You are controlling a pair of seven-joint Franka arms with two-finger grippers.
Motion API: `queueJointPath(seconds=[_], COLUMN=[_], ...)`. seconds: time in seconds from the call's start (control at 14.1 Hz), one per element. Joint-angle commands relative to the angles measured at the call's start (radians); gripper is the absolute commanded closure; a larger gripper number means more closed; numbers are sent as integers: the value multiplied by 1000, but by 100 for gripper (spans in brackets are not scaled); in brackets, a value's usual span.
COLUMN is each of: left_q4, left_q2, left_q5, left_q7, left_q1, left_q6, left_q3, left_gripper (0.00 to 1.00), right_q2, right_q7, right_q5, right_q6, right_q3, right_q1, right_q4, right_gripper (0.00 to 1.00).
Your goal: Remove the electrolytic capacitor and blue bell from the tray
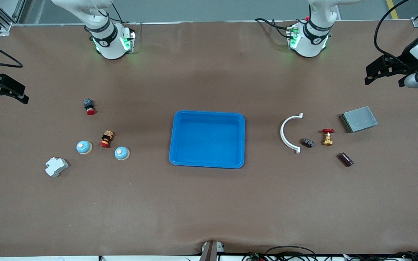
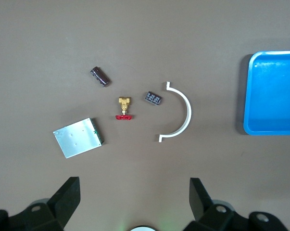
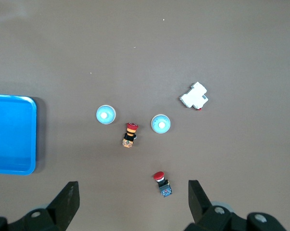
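The capacitor, a dark short cylinder, lies on its side toward the left arm's end of the table. Two pale blue dome bells sit toward the right arm's end; the right wrist view shows them too. An empty blue tray lies mid-table. My left gripper hangs open, high over its end of the table. At the other end my right gripper is also up and open. Neither holds anything.
By the capacitor lie a white half-ring, a small black block, a brass valve with a red handle and a grey metal box. Near the bells are two red push buttons and a white breaker.
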Motion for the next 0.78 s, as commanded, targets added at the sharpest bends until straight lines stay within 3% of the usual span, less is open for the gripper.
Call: queueJointPath(seconds=[0.0,0.71], left_q4=[42,46], left_q2=[24,22], left_q5=[-13,1], left_q7=[-9,-111], left_q1=[7,-5], left_q6=[-13,-45], left_q3=[-2,-42], left_gripper=[0,0], right_q2=[-19,-17], right_q7=[-6,-6], right_q5=[8,8], right_q6=[11,11], right_q3=[17,18], right_q1=[-18,-15], right_q4=[-16,-18], right_gripper=[0,0])
